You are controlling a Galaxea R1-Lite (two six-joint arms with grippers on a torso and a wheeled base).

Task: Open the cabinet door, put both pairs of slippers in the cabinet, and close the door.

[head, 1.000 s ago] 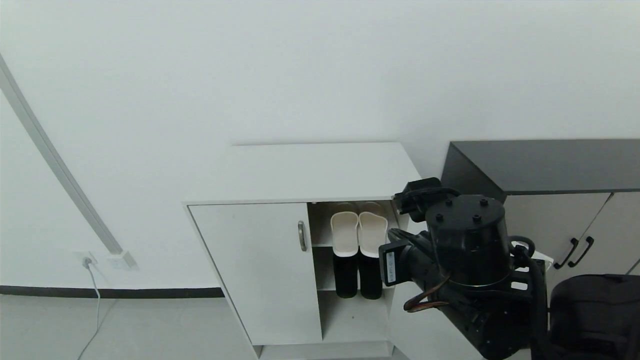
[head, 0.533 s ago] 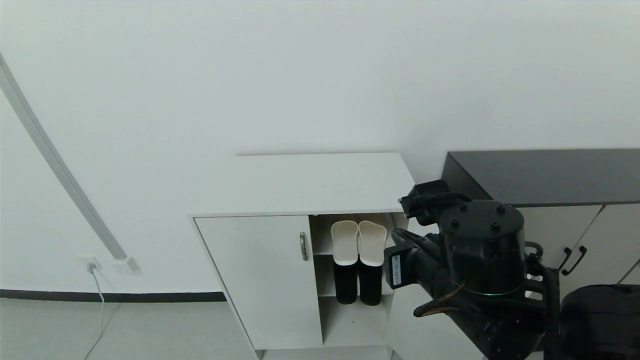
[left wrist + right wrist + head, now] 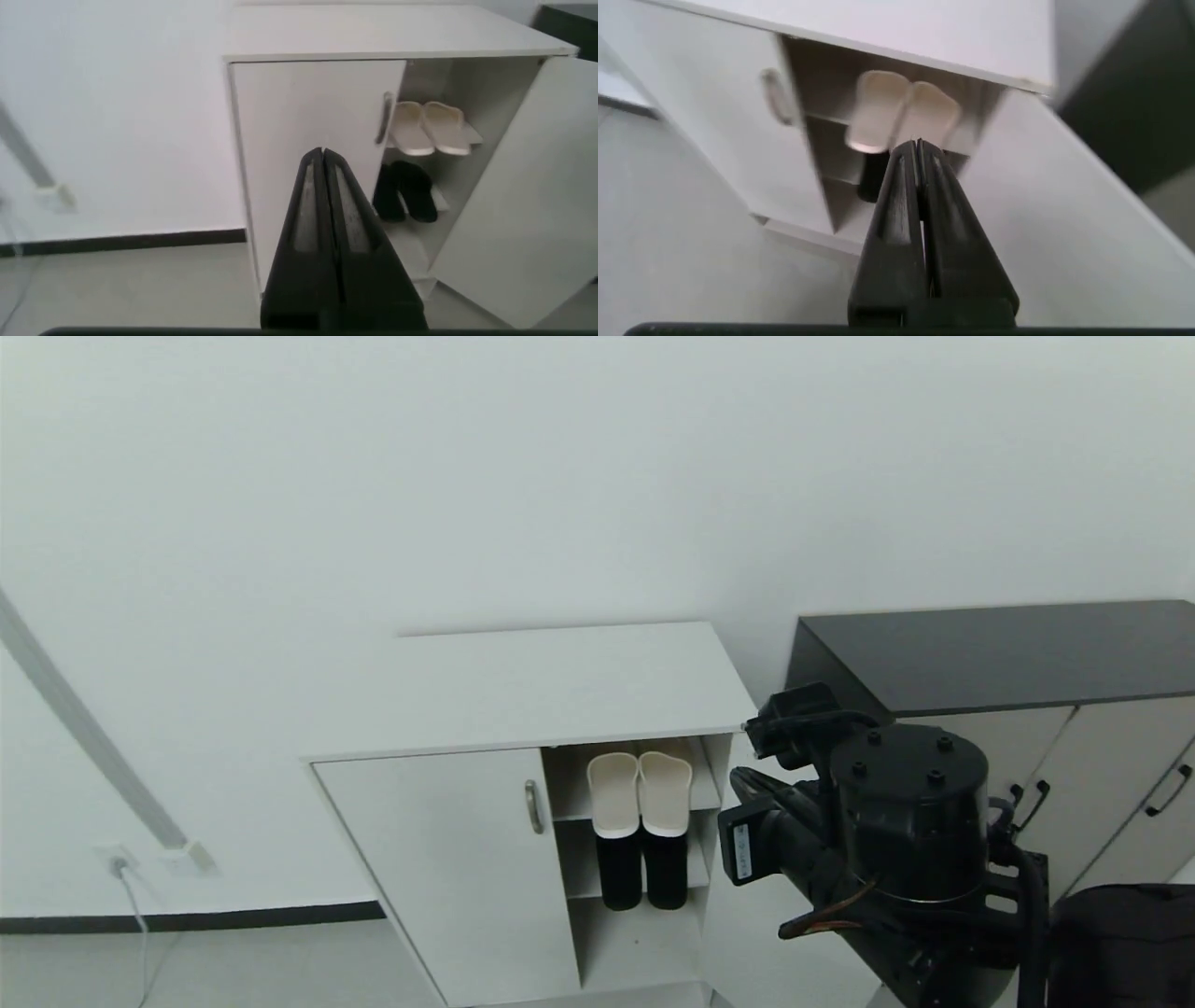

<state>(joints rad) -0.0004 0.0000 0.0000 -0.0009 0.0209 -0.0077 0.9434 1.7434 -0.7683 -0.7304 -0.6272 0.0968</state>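
Cabinet [image 3: 560, 681], smooth white panels: rounded cream slippers [image 3: 639, 793] on its upper shelf, black slippers [image 3: 642, 870] beneath; left gripper [image 3: 322, 154] and right gripper [image 3: 918, 147] jaws clenched.

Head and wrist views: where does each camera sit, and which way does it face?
Head view: on the head, looking down at the white cabinet; right arm at lower right.
Left wrist view: behind the shut left gripper, facing the cabinet front.
Right wrist view: behind the shut right gripper, facing the open compartment.
Shared: cream slippers above black slippers.
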